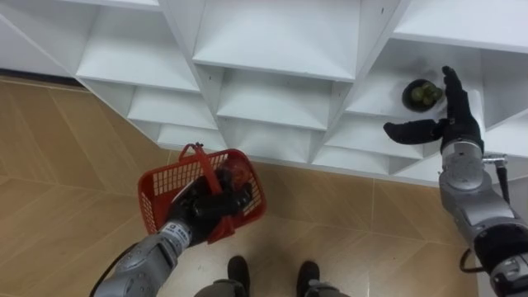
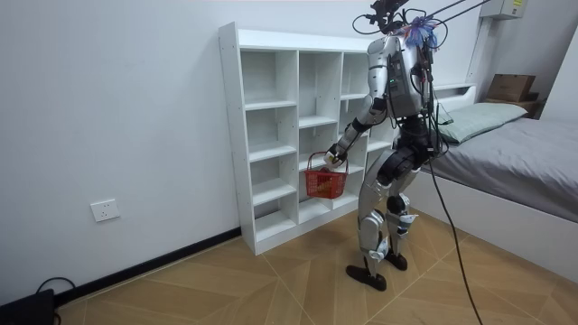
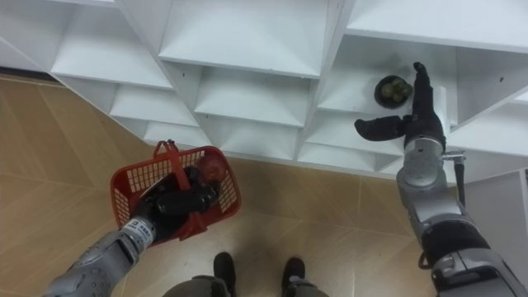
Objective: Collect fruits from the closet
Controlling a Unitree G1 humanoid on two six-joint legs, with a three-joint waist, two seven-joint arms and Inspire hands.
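A red plastic basket [image 1: 165, 188] hangs from my left hand [image 1: 200, 208], whose fingers are curled round its handle, low in front of the white shelf unit [image 1: 272, 49]; a red fruit [image 3: 212, 169] lies inside the basket. A dark bowl of green fruit [image 1: 422, 94] sits on a shelf in the right column. My right hand [image 1: 445, 124] is open, fingers straight and thumb spread, right beside the bowl and reaching toward it. In the room view I stand upright facing the shelf unit [image 2: 271, 135] with the basket [image 2: 325, 183] at hip height.
Wooden floor [image 1: 49, 165] runs under the shelves. A bed [image 2: 515, 153] stands behind me on the room view's right. The other shelf compartments hold nothing I can see.
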